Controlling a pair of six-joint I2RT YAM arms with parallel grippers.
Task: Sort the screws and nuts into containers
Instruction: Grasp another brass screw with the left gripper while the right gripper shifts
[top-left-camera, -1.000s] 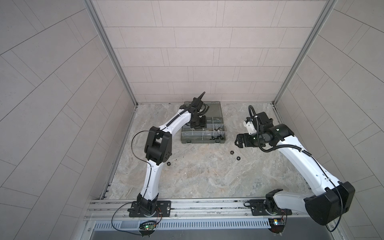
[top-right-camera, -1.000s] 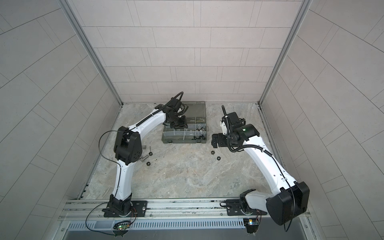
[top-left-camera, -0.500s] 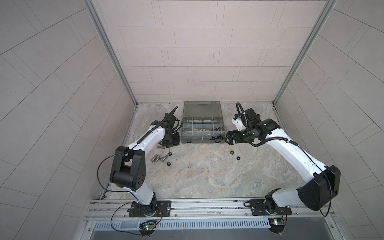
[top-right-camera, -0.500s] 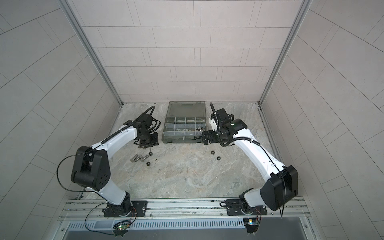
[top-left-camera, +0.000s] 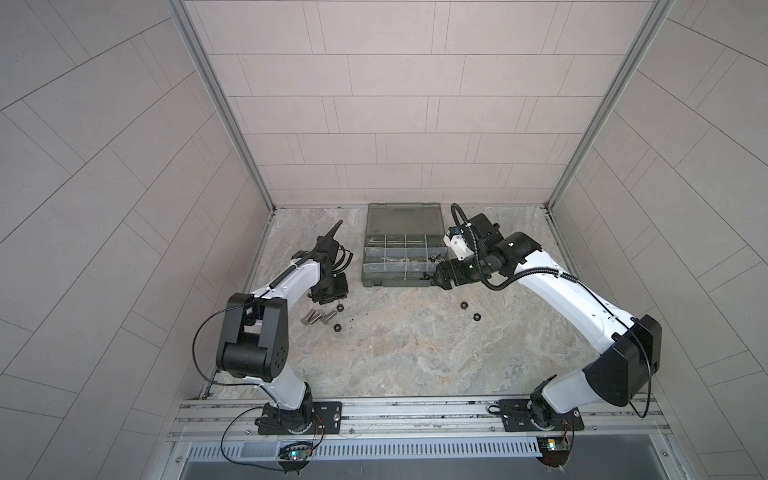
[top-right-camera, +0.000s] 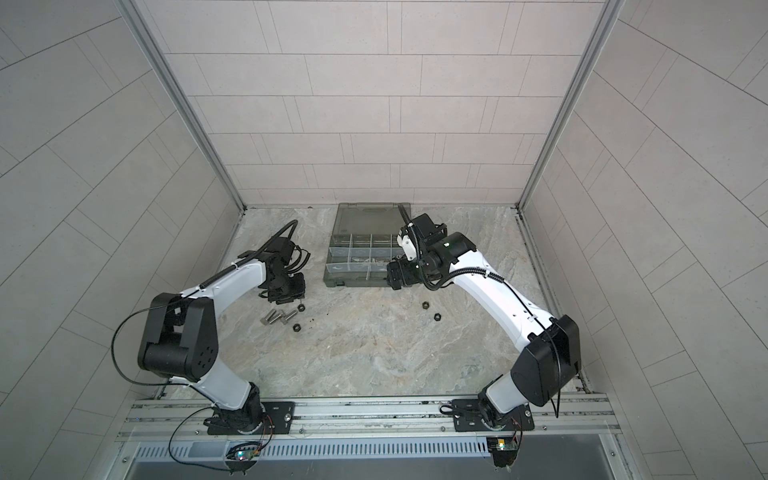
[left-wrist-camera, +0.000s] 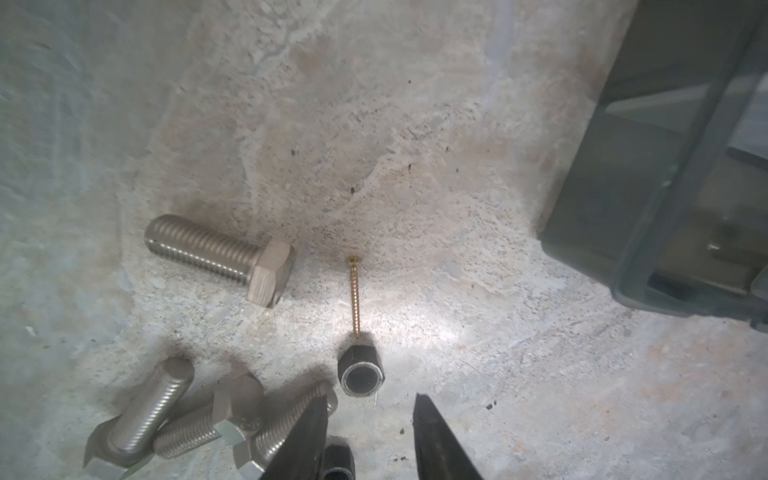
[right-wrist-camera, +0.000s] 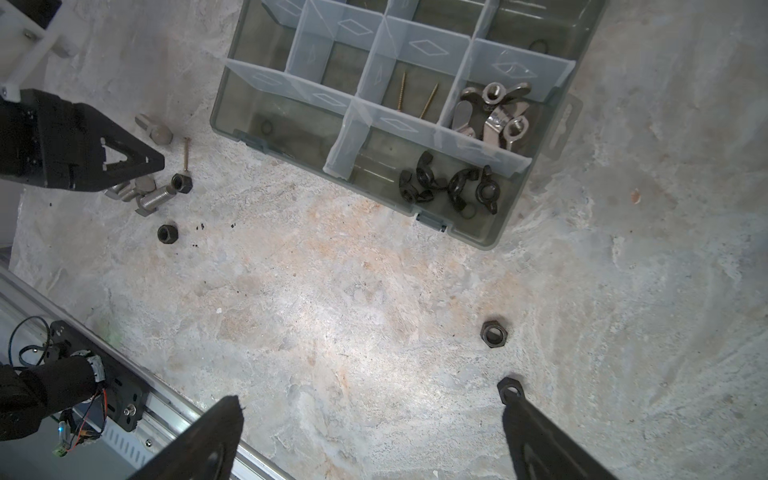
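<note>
Screws: four silver bolts (left-wrist-camera: 220, 253) lie loose on the worktop (top-left-camera: 415, 353), left of centre in both top views, three of them bunched together. A thin brass screw (left-wrist-camera: 354, 295) lies beside them with its tip at a black hex nut (left-wrist-camera: 360, 376). A second hex nut (top-left-camera: 338, 327) sits just below the bolts, and two more (top-left-camera: 464, 305) lie right of centre.

The case (top-left-camera: 403, 220) is open at centre back. Separate compartments hold two brass screws (right-wrist-camera: 415, 97), silver wing nuts (right-wrist-camera: 494, 112) and black wing nuts (right-wrist-camera: 449, 187).

The left fingers (left-wrist-camera: 303, 440) have a narrow gap with nothing gripped, and they hang over the bolt bunch, left of the case. The right fingers (right-wrist-camera: 212, 440) are spread wide and empty, at the case's lower right corner in the top views. In the right wrist view one finger overlaps a hex nut's edge; whether it touches cannot be told.
</note>
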